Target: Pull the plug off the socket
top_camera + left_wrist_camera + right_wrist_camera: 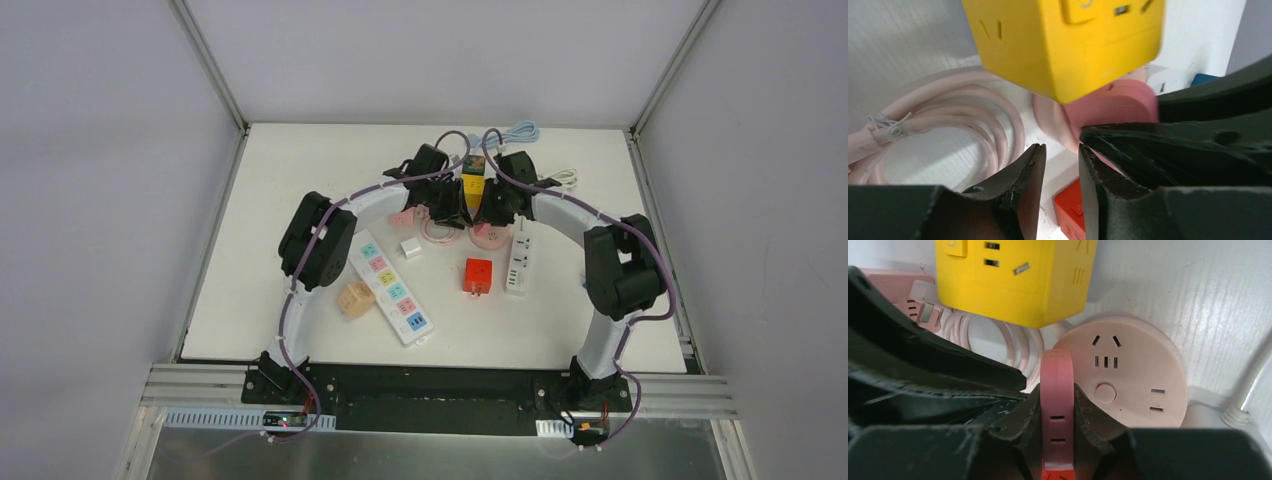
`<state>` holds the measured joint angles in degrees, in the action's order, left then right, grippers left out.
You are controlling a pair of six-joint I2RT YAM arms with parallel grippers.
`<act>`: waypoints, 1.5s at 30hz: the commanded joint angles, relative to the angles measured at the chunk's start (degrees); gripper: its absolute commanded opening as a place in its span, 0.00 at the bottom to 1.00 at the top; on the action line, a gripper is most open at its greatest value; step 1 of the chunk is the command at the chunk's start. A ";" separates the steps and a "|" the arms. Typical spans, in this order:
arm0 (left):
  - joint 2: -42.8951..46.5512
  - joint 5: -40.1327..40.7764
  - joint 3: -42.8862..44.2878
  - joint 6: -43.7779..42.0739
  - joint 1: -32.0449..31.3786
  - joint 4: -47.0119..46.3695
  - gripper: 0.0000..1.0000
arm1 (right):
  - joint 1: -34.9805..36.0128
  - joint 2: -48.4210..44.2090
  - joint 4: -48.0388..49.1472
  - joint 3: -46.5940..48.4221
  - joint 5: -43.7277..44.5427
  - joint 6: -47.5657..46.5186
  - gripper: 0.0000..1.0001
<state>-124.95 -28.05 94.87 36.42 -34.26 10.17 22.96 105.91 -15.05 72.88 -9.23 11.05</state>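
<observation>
My right gripper (pixel 1057 387) is shut on a dark pink flat socket (pixel 1057 365), held on edge over the table. That socket also shows in the left wrist view (pixel 1108 105), beside my left gripper (pixel 1060 147), which is slightly open and empty. A yellow cube socket (pixel 473 180) stands just beyond both grippers. A pink plug (pixel 923 305) lies left of it with bare prongs, by its coiled pink cord (pixel 948 115). A light pink round socket (pixel 1120 372) lies flat to the right.
A long white strip with coloured outlets (pixel 392 290), a beige cube (pixel 354 298), a small white adapter (pixel 410 248), a red cube socket (pixel 477 276) and a white strip (pixel 517 262) lie nearer the arms. Blue (pixel 520 132) and white (pixel 565 178) cables lie at the back.
</observation>
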 commanded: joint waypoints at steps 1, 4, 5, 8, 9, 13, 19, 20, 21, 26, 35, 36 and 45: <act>-2.40 -0.10 1.19 -2.28 -1.52 0.12 0.32 | 0.53 -2.81 0.98 -1.57 0.87 2.76 0.00; -3.62 1.21 1.19 -1.60 -1.85 -0.48 0.29 | 0.58 -2.81 1.42 -1.94 0.87 2.85 0.00; -4.05 1.32 1.32 -1.14 -1.86 -0.68 0.29 | 0.57 -2.90 1.56 -2.01 0.42 2.93 0.00; -5.23 1.26 2.03 -0.25 -1.95 -0.94 0.28 | 0.59 -3.22 2.26 -2.46 -0.60 3.23 0.00; -5.50 1.49 2.41 -0.15 -1.95 -0.57 0.28 | 0.54 -3.37 2.30 -2.60 -0.92 3.34 0.00; -6.18 4.17 2.81 -1.06 -1.95 1.98 0.23 | 0.51 -4.53 2.83 -2.44 -1.82 3.67 0.00; -5.73 6.42 0.71 -4.34 -1.86 2.47 0.20 | 0.21 -7.12 3.29 -1.21 -2.75 4.05 0.00; -5.67 6.72 0.72 -4.27 -1.86 2.67 0.19 | 0.16 -7.72 3.35 -1.16 -1.99 4.14 0.00; -5.60 6.92 0.87 -4.19 -1.86 3.15 0.19 | 0.14 -8.49 3.83 -1.46 -1.08 4.23 0.00; -5.51 6.70 0.60 -3.73 -1.86 3.60 0.18 | 0.03 -11.07 5.71 -2.59 2.06 4.47 0.00; -6.56 3.94 2.33 -3.19 -1.86 3.95 0.18 | 0.05 -9.19 7.97 -4.05 -0.31 6.65 0.00; -6.54 3.30 2.36 -3.01 -1.86 3.43 0.19 | 0.04 -8.56 8.09 -4.22 -0.69 6.84 0.00; -1.41 3.23 -3.46 2.29 -0.46 -5.90 0.23 | 0.04 -5.46 5.48 -4.15 4.06 5.69 0.00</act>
<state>-130.08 -25.93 95.94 36.03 -35.53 9.47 22.79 100.36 -11.66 67.81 -6.68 16.08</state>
